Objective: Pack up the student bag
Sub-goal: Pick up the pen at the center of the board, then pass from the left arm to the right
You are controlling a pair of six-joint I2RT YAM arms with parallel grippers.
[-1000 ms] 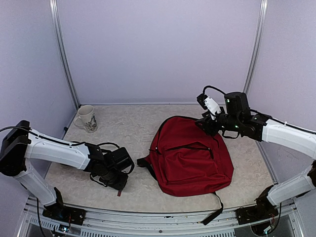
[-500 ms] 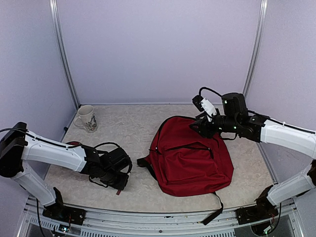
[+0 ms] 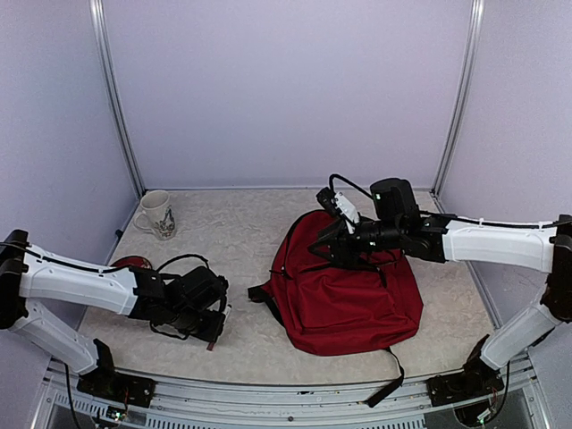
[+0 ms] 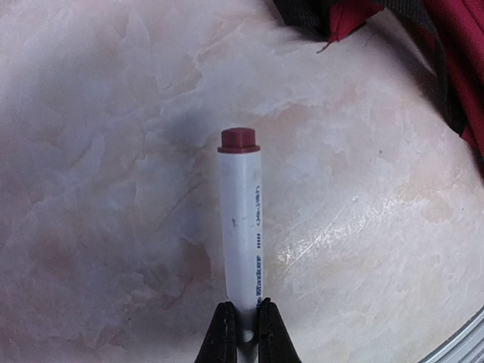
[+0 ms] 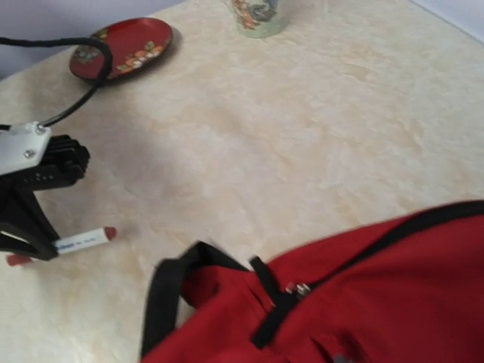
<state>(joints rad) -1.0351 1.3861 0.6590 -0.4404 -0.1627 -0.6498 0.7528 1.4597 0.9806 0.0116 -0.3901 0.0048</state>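
The student bag [image 3: 353, 290] is a dark-red backpack lying flat at the right centre, its zippers closed. It also shows in the right wrist view [image 5: 393, 295], with a black zipper pull [image 5: 266, 283] and a black strap loop [image 5: 162, 291]. My right gripper [image 3: 329, 243] hovers over the bag's upper left part. Its fingers do not show in its own view. My left gripper [image 4: 242, 311] is shut on the end of a white marker with a dark-red cap [image 4: 240, 219], held low over the table left of the bag [image 3: 213, 329].
A patterned mug [image 3: 157, 214] stands at the back left. A small red plate [image 3: 130, 263] lies beside the left arm and also shows in the right wrist view [image 5: 121, 47]. A black strap [image 3: 389, 389] trails over the front table edge.
My right gripper has swung left from the bag's back right corner to above its upper left part. My left arm has shifted slightly as its gripper closed on the marker, uncovering the red plate.
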